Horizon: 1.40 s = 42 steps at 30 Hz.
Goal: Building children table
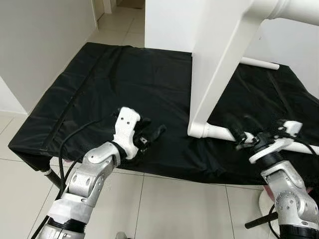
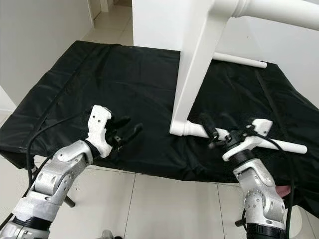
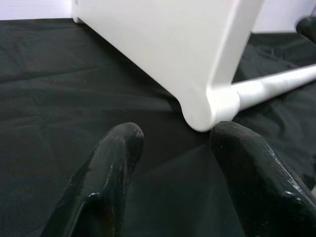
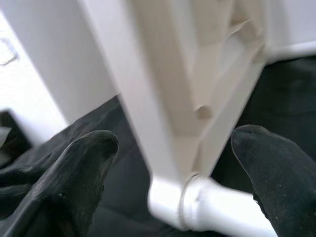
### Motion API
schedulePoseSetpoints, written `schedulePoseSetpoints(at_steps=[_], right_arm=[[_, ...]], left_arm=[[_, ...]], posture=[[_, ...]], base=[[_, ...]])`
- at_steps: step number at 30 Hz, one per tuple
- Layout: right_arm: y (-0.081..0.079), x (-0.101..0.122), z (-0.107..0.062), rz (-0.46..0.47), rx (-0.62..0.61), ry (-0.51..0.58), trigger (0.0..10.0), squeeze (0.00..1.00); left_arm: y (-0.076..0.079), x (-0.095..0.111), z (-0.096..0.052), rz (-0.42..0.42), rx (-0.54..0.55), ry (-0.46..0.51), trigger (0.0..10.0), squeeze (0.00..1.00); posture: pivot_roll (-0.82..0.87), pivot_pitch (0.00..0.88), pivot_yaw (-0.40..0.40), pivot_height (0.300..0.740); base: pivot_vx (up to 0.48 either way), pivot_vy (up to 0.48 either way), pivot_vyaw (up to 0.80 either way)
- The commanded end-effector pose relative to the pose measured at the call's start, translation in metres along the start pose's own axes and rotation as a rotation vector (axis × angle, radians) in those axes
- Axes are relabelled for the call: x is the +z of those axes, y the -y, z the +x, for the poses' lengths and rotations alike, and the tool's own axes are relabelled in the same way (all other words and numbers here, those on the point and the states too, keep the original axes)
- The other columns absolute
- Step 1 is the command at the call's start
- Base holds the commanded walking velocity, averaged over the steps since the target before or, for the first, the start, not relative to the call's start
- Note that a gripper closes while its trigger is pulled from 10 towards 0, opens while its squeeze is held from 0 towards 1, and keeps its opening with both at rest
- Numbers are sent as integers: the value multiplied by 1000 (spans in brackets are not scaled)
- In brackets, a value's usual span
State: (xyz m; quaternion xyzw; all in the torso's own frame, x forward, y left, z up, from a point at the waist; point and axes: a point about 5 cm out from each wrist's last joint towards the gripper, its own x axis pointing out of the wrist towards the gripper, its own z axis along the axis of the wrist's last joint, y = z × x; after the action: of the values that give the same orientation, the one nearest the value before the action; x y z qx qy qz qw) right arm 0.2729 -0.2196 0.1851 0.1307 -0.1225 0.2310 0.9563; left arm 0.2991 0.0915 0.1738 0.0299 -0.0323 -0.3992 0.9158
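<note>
We are wearing silver, faceted metal shells on both arms, each segment jointed to the next with darker seams and black collars at the wrists. Our left tool is showing a white angular bracket with small dark screw holes, and two long black fingers with rounded, slightly glossy tips. Our right tool is carrying a similar white bracket over a black ring, with the same thick, matte black fingers. Black cables are looping out beside the left forearm, and another is trailing along the right wrist.
</note>
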Motion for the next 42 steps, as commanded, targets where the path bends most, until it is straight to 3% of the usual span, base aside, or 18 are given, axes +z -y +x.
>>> schedulePoseSetpoints(at_steps=[1,6,8,12,18,26,31,42], right_arm=[[-1,-2,0,-35,22,-29,10000,0],[-4,-8,12,-64,13,-39,10000,0],[-8,-15,24,-85,-39,-43,10000,0],[-14,-20,32,-98,-73,-45,10000,0],[-39,-42,45,-61,-73,-62,10000,0],[-40,-48,49,-64,-152,-47,10000,0],[-39,-55,55,-111,-325,-19,10000,0],[-42,-60,72,-161,-393,-2,10000,0]], left_arm=[[7,-1,-3,35,-102,-14,10000,0],[7,0,-3,74,-65,-21,10000,0],[13,1,-1,103,-59,-20,10000,0],[20,3,0,113,-72,-13,10000,0],[34,3,2,107,-96,-5,10000,0],[34,2,2,109,-95,-6,10000,0],[36,2,1,115,-97,-13,10000,0],[38,2,6,123,-103,-9,10000,0]], posture=[[89,83,-43,740],[99,79,-51,740],[109,72,-60,740],[114,71,-65,740],[120,72,-69,740],[124,73,-71,740],[122,72,-72,740],[113,61,-73,740]], base=[[0,0,0],[0,0,0],[0,0,0],[0,0,0],[0,0,0],[0,0,0],[0,0,0],[0,0,0]])
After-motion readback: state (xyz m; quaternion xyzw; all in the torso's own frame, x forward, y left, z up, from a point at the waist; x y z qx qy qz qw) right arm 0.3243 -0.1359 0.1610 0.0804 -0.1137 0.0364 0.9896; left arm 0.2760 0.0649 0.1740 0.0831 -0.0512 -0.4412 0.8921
